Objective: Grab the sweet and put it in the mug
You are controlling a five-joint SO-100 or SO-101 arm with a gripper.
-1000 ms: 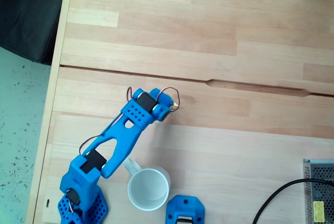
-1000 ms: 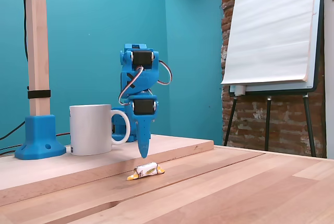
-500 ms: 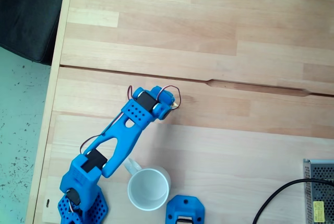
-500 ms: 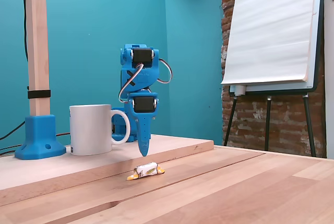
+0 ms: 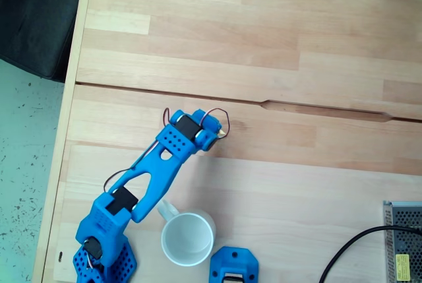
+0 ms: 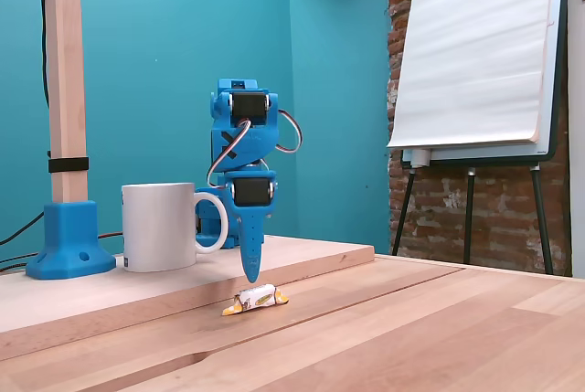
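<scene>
While the sweet (image 6: 257, 299) lies ungrasped, the gripper (image 6: 251, 276) hangs just above; I cannot tell its opening. The empty mug (image 5: 188, 238) waits at six o'clock.

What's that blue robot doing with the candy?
The blue arm's hand points straight down, hovering just above the sweet, which lies on the wooden table. It hasn't grabbed it yet. The white mug stands empty beside the arm's base, waiting for the sweet.
</scene>
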